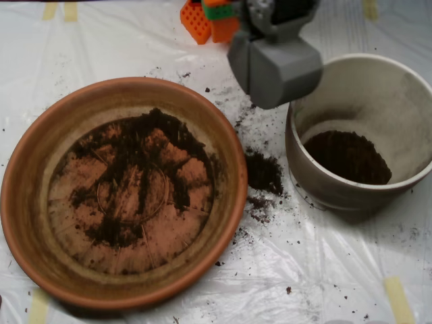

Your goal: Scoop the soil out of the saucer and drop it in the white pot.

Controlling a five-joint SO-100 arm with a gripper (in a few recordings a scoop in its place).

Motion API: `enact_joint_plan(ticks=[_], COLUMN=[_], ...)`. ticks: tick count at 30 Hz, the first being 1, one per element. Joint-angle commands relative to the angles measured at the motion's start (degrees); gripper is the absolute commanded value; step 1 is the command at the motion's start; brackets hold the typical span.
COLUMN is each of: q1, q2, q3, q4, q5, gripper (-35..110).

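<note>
Lying in three separate places, the soil [138, 172] is seen first as thin dark streaks and clumps across the stained bottom of the one saucer [40, 223], well below and to the left of the end effector [275, 67]. A second patch of soil fills the bottom of the one white pot [378, 94], just below and to the right of the end effector, whose grey shell overlaps the pot's upper left rim. A third, spilled heap [263, 172] sits on the tabletop [317, 270] between saucer and pot, straight below the end effector, with loose crumbs scattered around it. The end effector's two grey shells look pressed together, clenched; whether any soil is inside cannot be seen. Above and to its left stand orange and green toy bricks [209, 17]. Five strips of tape [398, 297] show on the white sheet.
</note>
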Motion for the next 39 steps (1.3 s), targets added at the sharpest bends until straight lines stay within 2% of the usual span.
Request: enact_joint_plan(ticks=[1, 6, 7, 10, 11, 20, 25, 33, 39], q1=[-6.33, -12.04, -13.01, -15.21, -15.38, -10.46, 0.35, 25.84, 39.11], q2=[-3.78, -9.49, -10.37, -12.13, -12.13, -7.65, -1.58, 7.38, 9.49], q3=[-12.39, -18.98, -19.42, -19.34, -18.37, -13.36, -7.38, 11.16, 31.46], q4=[2.72, 3.34, 3.78, 6.42, 6.5, 3.69, 0.09, -5.45, -18.46], q5=[-1.49, -1.67, -0.88, -0.7, -0.35, 4.75, 11.43, 18.54, 14.68], gripper=[-1, 0, 4, 38, 42, 45, 49, 50, 49])
